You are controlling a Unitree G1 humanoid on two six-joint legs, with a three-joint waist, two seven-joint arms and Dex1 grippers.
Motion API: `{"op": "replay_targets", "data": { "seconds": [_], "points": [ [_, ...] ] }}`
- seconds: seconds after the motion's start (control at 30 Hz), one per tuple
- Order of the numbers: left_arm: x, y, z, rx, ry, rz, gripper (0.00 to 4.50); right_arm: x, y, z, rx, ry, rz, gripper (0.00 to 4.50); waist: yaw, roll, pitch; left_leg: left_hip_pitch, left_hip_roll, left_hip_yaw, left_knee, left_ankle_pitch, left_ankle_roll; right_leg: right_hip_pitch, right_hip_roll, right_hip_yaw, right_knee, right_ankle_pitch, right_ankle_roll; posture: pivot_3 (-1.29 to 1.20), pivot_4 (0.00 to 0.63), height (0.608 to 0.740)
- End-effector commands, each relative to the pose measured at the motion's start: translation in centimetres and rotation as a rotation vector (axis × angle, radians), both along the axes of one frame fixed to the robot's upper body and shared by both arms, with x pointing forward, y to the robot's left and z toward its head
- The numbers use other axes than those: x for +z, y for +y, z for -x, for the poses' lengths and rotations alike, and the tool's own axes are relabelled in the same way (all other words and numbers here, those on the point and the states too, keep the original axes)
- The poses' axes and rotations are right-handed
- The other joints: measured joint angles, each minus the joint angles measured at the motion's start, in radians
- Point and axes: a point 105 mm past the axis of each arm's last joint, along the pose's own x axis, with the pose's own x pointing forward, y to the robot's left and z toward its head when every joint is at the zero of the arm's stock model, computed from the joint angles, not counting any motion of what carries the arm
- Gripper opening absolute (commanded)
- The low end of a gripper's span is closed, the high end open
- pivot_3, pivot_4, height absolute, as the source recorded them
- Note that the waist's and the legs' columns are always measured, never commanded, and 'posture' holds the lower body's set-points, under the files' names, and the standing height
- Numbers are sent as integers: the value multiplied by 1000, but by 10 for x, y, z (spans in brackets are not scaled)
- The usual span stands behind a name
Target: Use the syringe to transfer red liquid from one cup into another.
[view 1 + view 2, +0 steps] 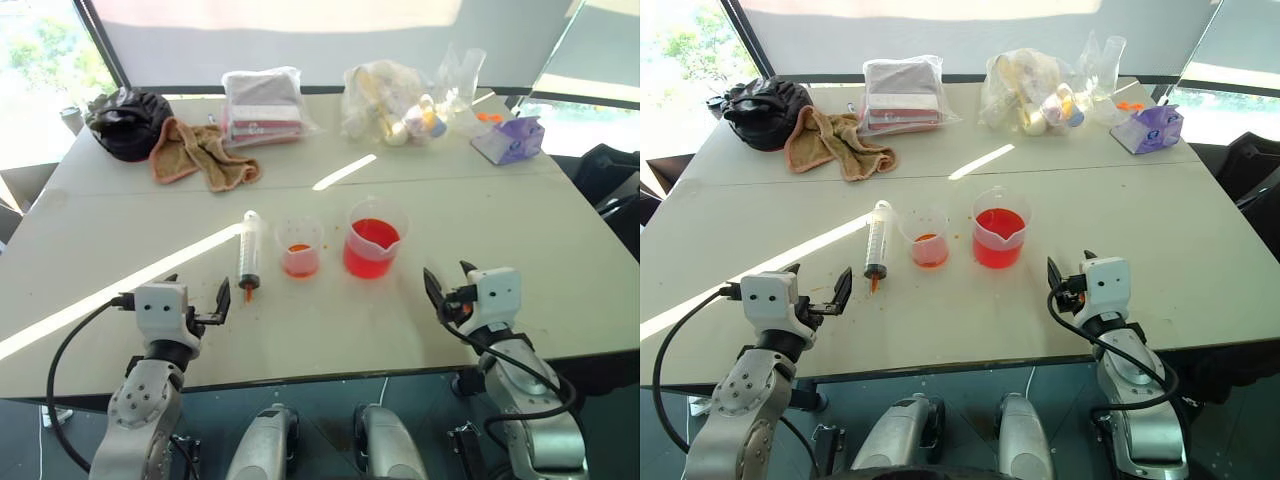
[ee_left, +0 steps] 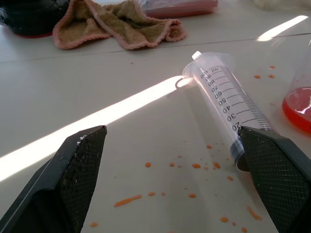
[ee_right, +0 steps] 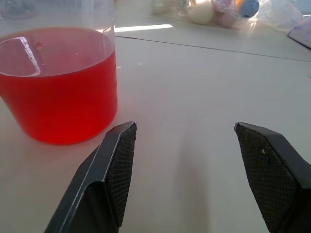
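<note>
The syringe [image 1: 248,252] lies flat on the white desk [image 1: 520,250] just left of centre in the head view, its orange nozzle toward the lower edge and its white plunger end toward the top. Small orange droplets [image 2: 194,166] spot the desk around its nozzle end. Just right of it stands the small clear cup [image 1: 300,247], holding a shallow layer of red liquid. Right of that, close beside it, is the larger spouted beaker [image 1: 374,238], about half full of the red liquid [image 1: 372,247].

The left gripper [image 1: 196,301] sits at the lower left of the frame, its jaws spread wide and empty, with the syringe lying just beyond them. The right gripper [image 1: 448,284] sits at the lower right, its jaws also spread and holding nothing, with the beaker ahead and to its left.

Along the top of the frame lie a black bag [image 1: 128,120], a tan towel [image 1: 200,152], a wrapped packet [image 1: 262,106], a clear bag of small items [image 1: 395,100] and a purple pack [image 1: 512,138].
</note>
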Motion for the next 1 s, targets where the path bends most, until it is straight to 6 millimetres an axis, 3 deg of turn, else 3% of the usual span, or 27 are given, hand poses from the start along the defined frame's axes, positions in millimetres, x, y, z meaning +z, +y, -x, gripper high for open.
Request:
{"op": "replay_targets", "data": {
  "seconds": [0.03, 0.57, 1.0],
  "points": [
    [10, -3, 3, -13, -46, -6, 4487, 6, 3, 1, 12, -35, -2, 3311, 0, 0, 0, 0, 0, 0, 0, 0, 0, 0, 0, 0, 0, 0, 0, 0, 150, 740],
    [11, -2, 1, -6, -44, 8, 4487, 3, 10, 1, 48, -23, 3, 3311, 1, 0, 0, 0, 0, 0, 0, 0, 0, 0, 0, 0, 0, 0, 0, 0, 150, 740],
    [9, -2, 2, -15, -45, 11, 4487, 5, 0, -3, 53, -18, 25, 3311, 1, 0, 0, 0, 0, 0, 0, 0, 0, 0, 0, 0, 0, 0, 0, 0, 150, 740]
  ]
}}
